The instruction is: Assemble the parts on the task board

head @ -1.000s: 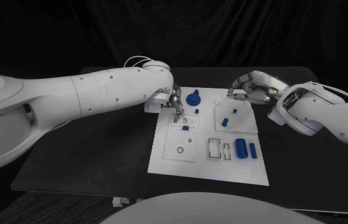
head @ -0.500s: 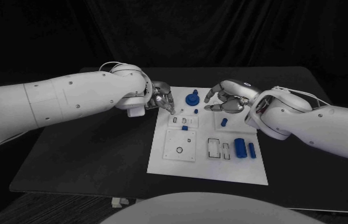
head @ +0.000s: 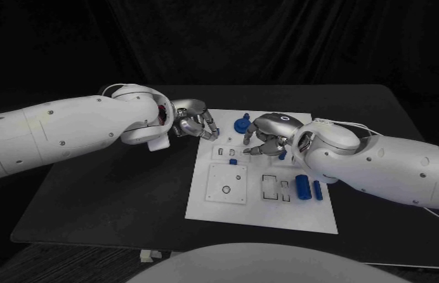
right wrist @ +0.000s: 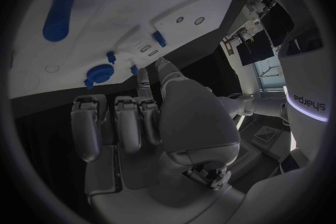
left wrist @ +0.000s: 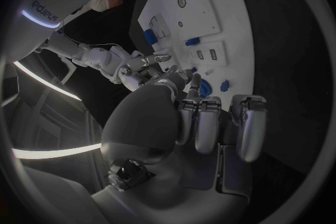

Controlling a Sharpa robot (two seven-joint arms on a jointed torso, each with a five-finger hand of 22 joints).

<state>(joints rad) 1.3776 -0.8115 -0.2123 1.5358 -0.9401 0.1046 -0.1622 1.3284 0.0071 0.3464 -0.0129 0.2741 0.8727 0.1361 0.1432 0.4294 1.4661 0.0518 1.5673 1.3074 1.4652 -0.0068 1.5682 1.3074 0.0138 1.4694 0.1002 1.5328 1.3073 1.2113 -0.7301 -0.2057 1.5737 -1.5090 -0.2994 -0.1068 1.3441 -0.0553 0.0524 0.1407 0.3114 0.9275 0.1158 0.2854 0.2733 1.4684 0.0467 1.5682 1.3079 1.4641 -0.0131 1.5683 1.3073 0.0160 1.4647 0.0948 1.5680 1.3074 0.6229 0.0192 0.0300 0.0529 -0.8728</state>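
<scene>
Head view: both hands over the task board, apparently empty.

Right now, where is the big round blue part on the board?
In the head view, the round blue part stands near the task board's far edge, between the left hand and the right hand.

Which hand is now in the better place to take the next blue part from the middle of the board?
Probably the right hand. It hovers over the task board, beside the small blue parts in its middle. The left hand sits at the board's far left edge, fingers curled, holding nothing visible.
</scene>
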